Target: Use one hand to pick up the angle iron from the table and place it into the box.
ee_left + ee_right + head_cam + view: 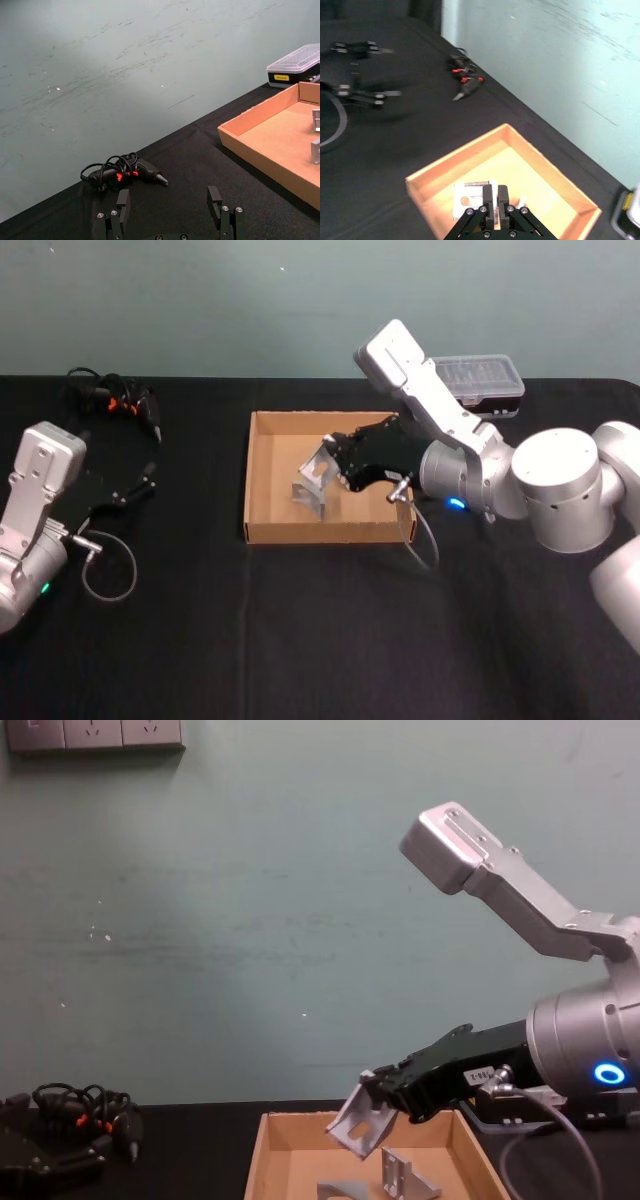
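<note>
The right gripper (pixel 375 1105), in the lower middle of the chest view, is clamped on one flange of an angle iron (pixel 355 1123) held tilted above the box (pixel 262 522). Stiff, smooth and probably slippery, it wants a firm pinch across a flat flange. The left gripper (pixel 170 210) rests spread and empty at the head view's left.

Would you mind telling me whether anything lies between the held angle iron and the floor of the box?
The right pincer holds the angle iron above the box. Another bracket already lies on the box floor just below it; otherwise nothing visible blocks the drop.
</note>
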{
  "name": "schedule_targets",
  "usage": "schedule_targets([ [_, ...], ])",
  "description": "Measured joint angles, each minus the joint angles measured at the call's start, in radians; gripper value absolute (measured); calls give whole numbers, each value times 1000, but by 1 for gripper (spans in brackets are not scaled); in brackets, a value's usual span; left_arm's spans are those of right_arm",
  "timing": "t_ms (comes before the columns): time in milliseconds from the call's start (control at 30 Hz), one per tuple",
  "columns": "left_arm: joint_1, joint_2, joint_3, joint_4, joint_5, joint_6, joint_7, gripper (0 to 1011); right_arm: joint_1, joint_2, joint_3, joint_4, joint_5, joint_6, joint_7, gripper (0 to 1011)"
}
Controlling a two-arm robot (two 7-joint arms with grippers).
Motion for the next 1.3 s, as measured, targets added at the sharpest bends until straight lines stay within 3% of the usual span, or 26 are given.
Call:
schedule_targets([
  [200, 0, 0, 0, 0, 0, 0, 0, 1011, 46, -48, 8, 103, -40, 1, -35, 57],
  [433, 0, 0, 0, 0, 0, 0, 0, 1011, 108, -91, -2, 223, -69, -15, -30, 57],
  [633, 0, 0, 0, 0, 0, 0, 0, 1011, 186, -151, -26, 373, -103, -59, -6, 57],
  [967, 0, 0, 0, 0, 0, 0, 0, 1011, 269, -231, -42, 566, -147, -135, -4, 57],
  [1300, 0, 0, 0, 0, 0, 0, 0, 1011, 308, -277, -31, 685, -166, -165, 3, 57],
])
